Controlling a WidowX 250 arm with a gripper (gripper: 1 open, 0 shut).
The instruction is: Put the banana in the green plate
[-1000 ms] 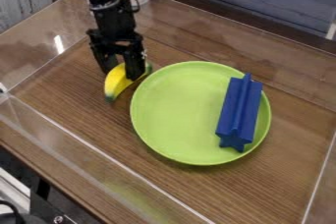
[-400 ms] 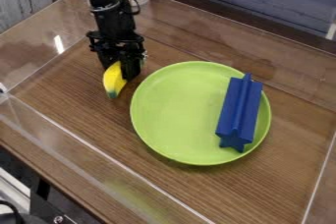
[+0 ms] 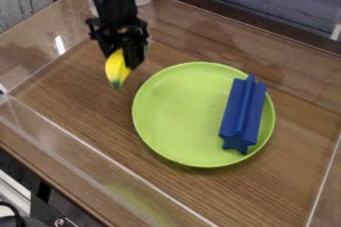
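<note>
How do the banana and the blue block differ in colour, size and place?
The banana is yellow; the blue block is blue. The banana is the shorter, the blue block the longer. The banana hangs from the gripper; the blue block rests on the green plate. Both are longer than wide.

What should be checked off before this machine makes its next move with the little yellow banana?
1. Banana gripped: ok, the black metal gripper is closed on the small curved yellow toy banana.
2. Banana lifted off the wooden table: ok, it appears to hang above it.
3. Banana over the large round lime-green plastic plate: not ok, it is beside the rim.
4. Room on the plate: ok, the side nearest the banana is bare; the long ridged blue block takes the far side.
5. Grip firm enough: cannot tell.
</note>
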